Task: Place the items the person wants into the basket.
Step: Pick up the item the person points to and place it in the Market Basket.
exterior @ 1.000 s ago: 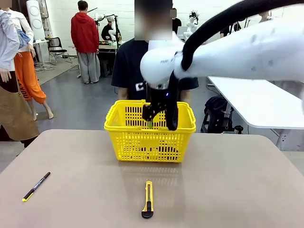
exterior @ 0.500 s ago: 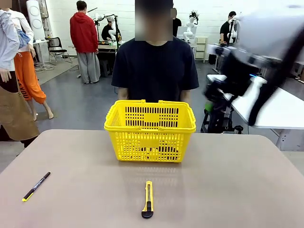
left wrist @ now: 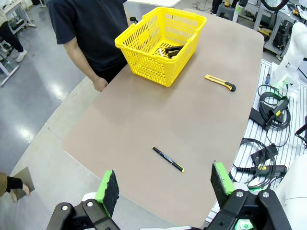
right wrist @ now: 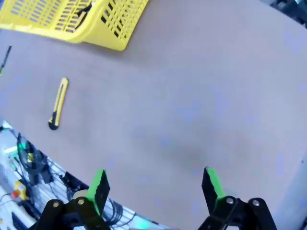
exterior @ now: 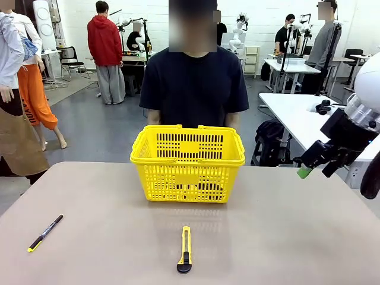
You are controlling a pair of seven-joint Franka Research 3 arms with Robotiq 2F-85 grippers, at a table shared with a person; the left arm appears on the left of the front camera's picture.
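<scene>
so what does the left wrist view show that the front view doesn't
Left wrist view: dark items lying inside the yellow basket, the left gripper with fingers apart above the table's near edge, and cables beside the table.

Front view: the right gripper, open, off to the right above the table.

Both: the basket, the yellow utility knife, the black pen and the person in the black T-shirt.

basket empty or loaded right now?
Loaded. The left wrist view shows dark items lying inside the yellow basket on its floor; what each one is cannot be told at this size.
</scene>
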